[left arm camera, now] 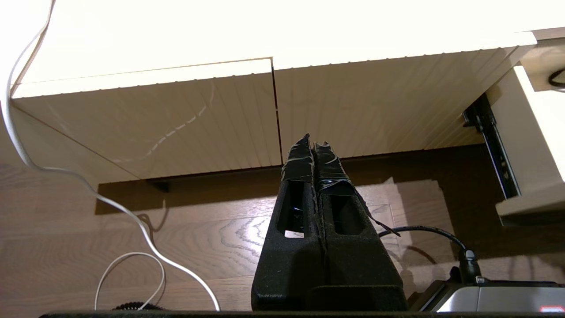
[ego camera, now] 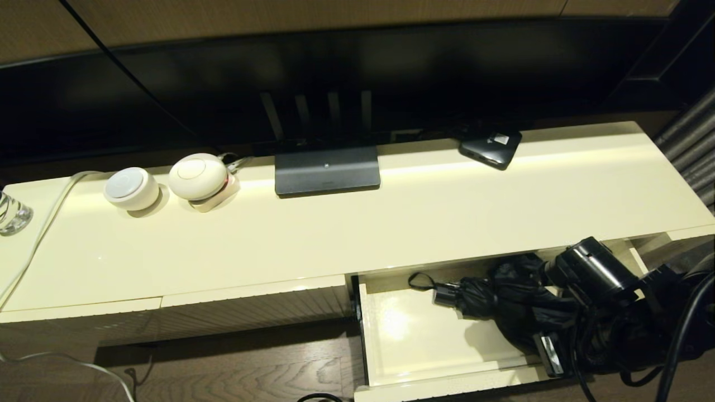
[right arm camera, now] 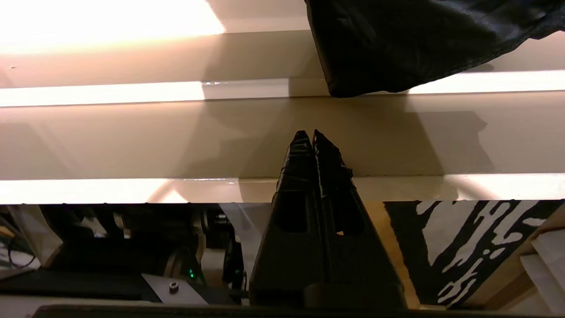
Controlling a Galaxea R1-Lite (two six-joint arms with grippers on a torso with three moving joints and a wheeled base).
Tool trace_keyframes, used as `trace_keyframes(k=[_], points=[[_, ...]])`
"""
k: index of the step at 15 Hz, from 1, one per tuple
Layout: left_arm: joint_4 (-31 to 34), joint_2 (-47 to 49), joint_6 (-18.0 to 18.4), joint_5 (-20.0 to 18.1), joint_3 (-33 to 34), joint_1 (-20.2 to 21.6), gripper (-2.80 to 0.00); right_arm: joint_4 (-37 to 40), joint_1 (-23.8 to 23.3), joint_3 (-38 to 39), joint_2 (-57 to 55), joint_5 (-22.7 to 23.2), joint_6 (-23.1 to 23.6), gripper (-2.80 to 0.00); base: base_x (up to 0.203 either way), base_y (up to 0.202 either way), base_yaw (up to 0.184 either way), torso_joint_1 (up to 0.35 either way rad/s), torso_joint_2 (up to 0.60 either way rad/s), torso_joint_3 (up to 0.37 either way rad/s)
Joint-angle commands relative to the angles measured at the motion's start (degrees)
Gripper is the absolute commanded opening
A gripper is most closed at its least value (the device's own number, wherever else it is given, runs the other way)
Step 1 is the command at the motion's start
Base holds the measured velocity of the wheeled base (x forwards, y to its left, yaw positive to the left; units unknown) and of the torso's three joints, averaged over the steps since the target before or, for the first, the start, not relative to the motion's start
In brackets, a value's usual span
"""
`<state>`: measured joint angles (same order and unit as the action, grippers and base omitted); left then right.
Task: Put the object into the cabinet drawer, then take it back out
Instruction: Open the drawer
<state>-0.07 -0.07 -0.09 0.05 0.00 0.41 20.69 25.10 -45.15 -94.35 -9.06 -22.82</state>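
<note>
The cabinet drawer [ego camera: 447, 384] stands pulled out at the lower right, its cream floor lit. The black umbrella [ego camera: 503, 304] lies inside it, handle [ego camera: 447, 293] and wrist loop [ego camera: 416, 279] pointing left. My right gripper [ego camera: 550, 357] hangs over the drawer's front right part, beside the umbrella's baggy fabric. In the right wrist view the right gripper [right arm camera: 309, 132] is shut and empty above the drawer's front wall [right arm camera: 132, 190], apart from the umbrella fabric [right arm camera: 397, 39]. My left gripper [left arm camera: 312, 139] is shut and empty, low before the closed ribbed panels, out of the head view.
On the cabinet top stand a dark router, a small black box with a white label [ego camera: 491, 146], two white round devices [ego camera: 131, 188] and a glass [ego camera: 11, 212]. A white cable [left arm camera: 132, 216] trails over the wooden floor. Closed ribbed panels [ego camera: 251, 312] lie left of the drawer.
</note>
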Motion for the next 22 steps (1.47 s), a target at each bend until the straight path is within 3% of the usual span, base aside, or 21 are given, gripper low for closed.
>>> trace_keyframes(k=[1, 9, 14, 22], points=[[0.0, 0.0, 0.0, 0.0, 0.2, 0.0, -2.80, 0.1, -0.1, 1.4, 0.5, 1.0, -0.1, -2.80, 0.000, 0.000, 0.000, 0.000, 0.00, 0.000], [0.1, 0.1, 0.0, 0.0, 0.2, 0.0, -2.80, -0.4, -0.2, 1.7, 0.3, 2.1, 0.1, -2.80, 0.000, 0.000, 0.000, 0.000, 0.00, 0.000], [0.0, 0.0, 0.0, 0.0, 0.2, 0.0, -2.80, -8.1, -1.9, 1.3, -1.5, 1.3, 0.4, -2.80, 0.000, 0.000, 0.000, 0.000, 0.00, 0.000], [0.1, 0.1, 0.0, 0.0, 0.2, 0.0, -2.80, -14.1, -4.6, -0.6, 0.4, 0.5, 2.9, -2.80, 0.000, 0.000, 0.000, 0.000, 0.00, 0.000]])
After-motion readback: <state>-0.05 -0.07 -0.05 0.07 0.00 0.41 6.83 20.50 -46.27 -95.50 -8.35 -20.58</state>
